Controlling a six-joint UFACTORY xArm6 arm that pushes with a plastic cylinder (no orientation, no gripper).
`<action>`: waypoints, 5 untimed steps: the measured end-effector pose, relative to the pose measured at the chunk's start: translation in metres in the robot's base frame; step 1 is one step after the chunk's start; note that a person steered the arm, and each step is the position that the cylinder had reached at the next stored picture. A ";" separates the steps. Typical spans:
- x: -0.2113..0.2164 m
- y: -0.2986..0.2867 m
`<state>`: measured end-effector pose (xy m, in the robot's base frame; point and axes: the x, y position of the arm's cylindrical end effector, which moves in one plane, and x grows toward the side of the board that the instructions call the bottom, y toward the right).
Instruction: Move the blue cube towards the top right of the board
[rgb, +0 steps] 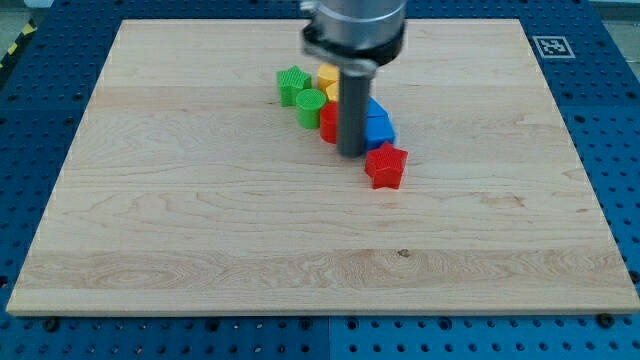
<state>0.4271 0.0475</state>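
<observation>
While my tip (351, 153) touches the blue cube (378, 126) | red star (386, 165) beside | tool state: cannot tell

The dark rod (352, 110) hides most of a red block (328, 123) and part of the blue block (378, 124); a yellow block (328, 77) is half-covered.

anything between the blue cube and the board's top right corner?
Nothing visible. From the blue cube toward the top right corner the wooden board is bare. My tip sits at the cube's left edge. The red star block lies below it, the yellow block up-left, both off that path.
</observation>
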 end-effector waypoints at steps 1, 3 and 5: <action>-0.018 0.029; 0.005 0.016; -0.032 0.080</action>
<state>0.3951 0.1276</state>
